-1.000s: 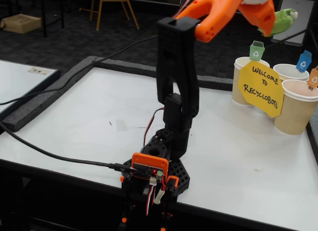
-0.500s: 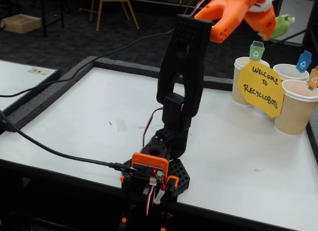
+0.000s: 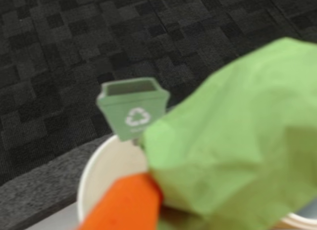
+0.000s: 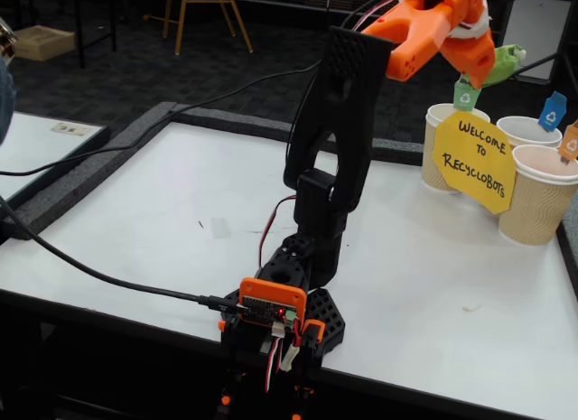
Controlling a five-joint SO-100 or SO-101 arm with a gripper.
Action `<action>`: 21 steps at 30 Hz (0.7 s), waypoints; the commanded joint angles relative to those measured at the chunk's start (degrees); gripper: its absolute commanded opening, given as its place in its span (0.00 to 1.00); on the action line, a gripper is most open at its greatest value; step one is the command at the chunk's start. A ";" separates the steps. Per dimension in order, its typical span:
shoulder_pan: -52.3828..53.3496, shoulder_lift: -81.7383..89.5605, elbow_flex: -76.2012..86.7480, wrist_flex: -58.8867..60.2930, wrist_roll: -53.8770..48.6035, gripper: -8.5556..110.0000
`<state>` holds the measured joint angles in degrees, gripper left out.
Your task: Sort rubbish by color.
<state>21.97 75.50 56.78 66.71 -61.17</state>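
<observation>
The rubbish in view is one green crumpled paper wad (image 4: 502, 62), held in the air in my orange gripper (image 4: 492, 70), which is shut on it. It hangs just above the beige cup (image 4: 439, 149) with the green bin tag (image 4: 466, 95). The wrist view shows the green wad (image 3: 237, 161) blurred and large at the right. One orange finger (image 3: 124, 205) is under it, and the green tag (image 3: 132, 110) and the cup's rim (image 3: 94, 175) lie just behind and below.
A yellow "Welcome to Recyclobots" sign (image 4: 473, 161) leans on the cups. A cup with a blue tag (image 4: 529, 129) and a cup with an orange tag (image 4: 538, 203) stand to the right. The arm base (image 4: 280, 312) sits at the table's front edge. A black cable (image 4: 99, 277) crosses at the left.
The gripper has swung lower and toward the cups with the green wad, which has dropped from high above the green tag to right beside it.
</observation>
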 commanded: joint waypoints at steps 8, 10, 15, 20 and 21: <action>-2.11 2.55 -3.60 -1.67 0.26 0.23; -1.67 2.55 -3.60 -2.02 0.26 0.24; -0.62 2.55 -3.60 -2.64 0.26 0.24; -0.18 3.87 -5.10 2.29 0.35 0.12; -0.18 4.92 -5.45 4.13 0.70 0.09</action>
<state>20.74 75.50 56.78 67.76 -61.17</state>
